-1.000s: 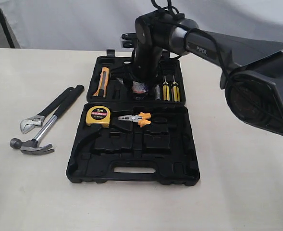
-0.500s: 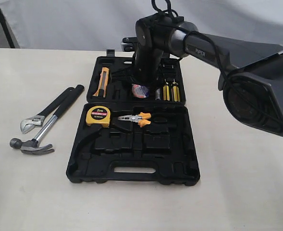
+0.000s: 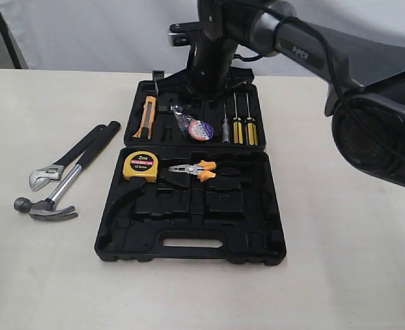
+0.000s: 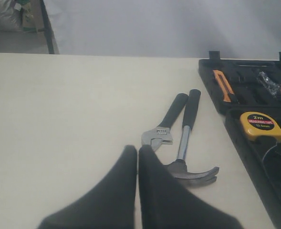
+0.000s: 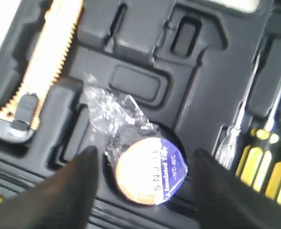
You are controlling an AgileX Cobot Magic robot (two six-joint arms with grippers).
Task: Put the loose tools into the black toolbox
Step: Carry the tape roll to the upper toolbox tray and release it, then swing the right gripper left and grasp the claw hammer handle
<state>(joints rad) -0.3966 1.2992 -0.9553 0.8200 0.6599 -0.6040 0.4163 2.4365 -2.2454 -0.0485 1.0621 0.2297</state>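
The black toolbox [image 3: 188,237] lies open at the table's centre. The tape roll [image 3: 199,128] with its blue-red label and crinkled clear film rests in a round recess of the far half [image 5: 152,171]. My right gripper [image 5: 145,157] hangs open above it, fingers apart on either side, not touching. To the left of the box, on the table, the claw hammer [image 3: 54,201] and adjustable wrench [image 3: 58,165] lie side by side. The hammer [image 4: 185,157] and wrench [image 4: 164,129] sit just beyond my left gripper [image 4: 138,150], which is shut with nothing held.
An orange utility knife [image 3: 146,115] and yellow-handled screwdrivers [image 3: 242,127] fill the far half. The yellow tape measure [image 3: 141,166] and orange-handled pliers [image 3: 195,168] sit in the near half. The right arm [image 3: 305,55] reaches in from the right.
The right gripper has let go of the tape roll in the far half's recess and risen away from it. The left gripper, hammer and wrench have stayed put.
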